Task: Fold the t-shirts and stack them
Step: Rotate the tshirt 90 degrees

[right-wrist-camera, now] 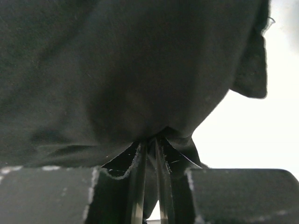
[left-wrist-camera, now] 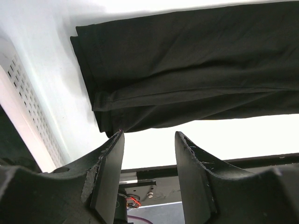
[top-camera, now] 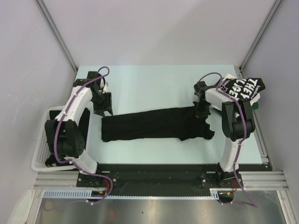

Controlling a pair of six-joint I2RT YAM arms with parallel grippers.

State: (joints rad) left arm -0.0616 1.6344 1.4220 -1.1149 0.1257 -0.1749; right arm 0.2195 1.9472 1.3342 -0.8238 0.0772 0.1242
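Top external view: the right end effector (top-camera: 202, 113) pinches the black shirt (top-camera: 154, 123) on the bench (top-camera: 154, 84), the left end effector (top-camera: 103, 110) is open.

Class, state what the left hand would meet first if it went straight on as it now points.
Probably the end of the black t-shirt, just ahead of the open left hand; depth is unclear.

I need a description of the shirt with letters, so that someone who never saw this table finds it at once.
Look at the pale green table and go to its far right corner, beside the right arm. A crumpled black shirt lies there. Unlike the long plain shirt stretched across the middle, it carries big white block letters.
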